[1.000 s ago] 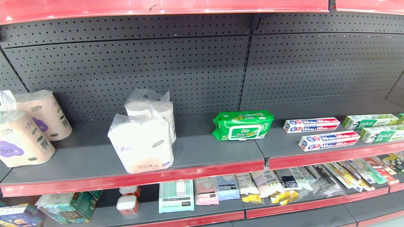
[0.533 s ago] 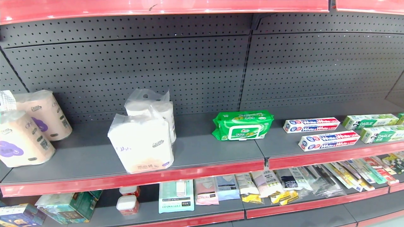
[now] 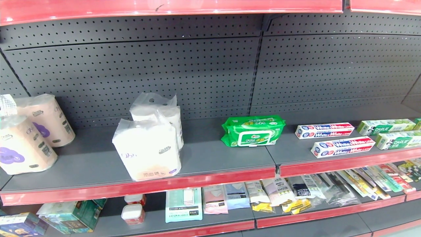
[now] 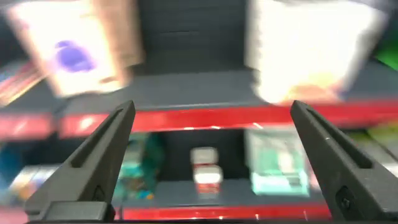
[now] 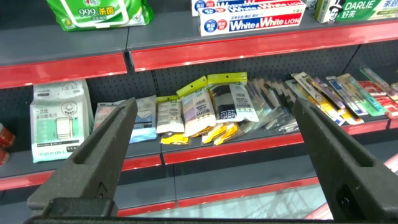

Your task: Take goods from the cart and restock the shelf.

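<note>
The left gripper (image 4: 211,106) is sitting wide open, holding nothing, maybe facing the paper rolls (image 3: 148,151). The right gripper (image 5: 214,102) is gaping wide, empty too. The shelf (image 3: 204,158) is stretching across the frame's middle, carrying green wipes (image 3: 252,130) right of centre.

The dark grey metal shelf (image 3: 213,158) has a red front strip (image 3: 197,179) and a back panel (image 3: 164,72) dotted with holes. The soft green wipes pack (image 3: 253,130) carries a white label. The cardboard toothpaste boxes (image 3: 343,147) are white, red and blue. The wrapped paper rolls (image 3: 24,149) are peach with purple marks.
</note>
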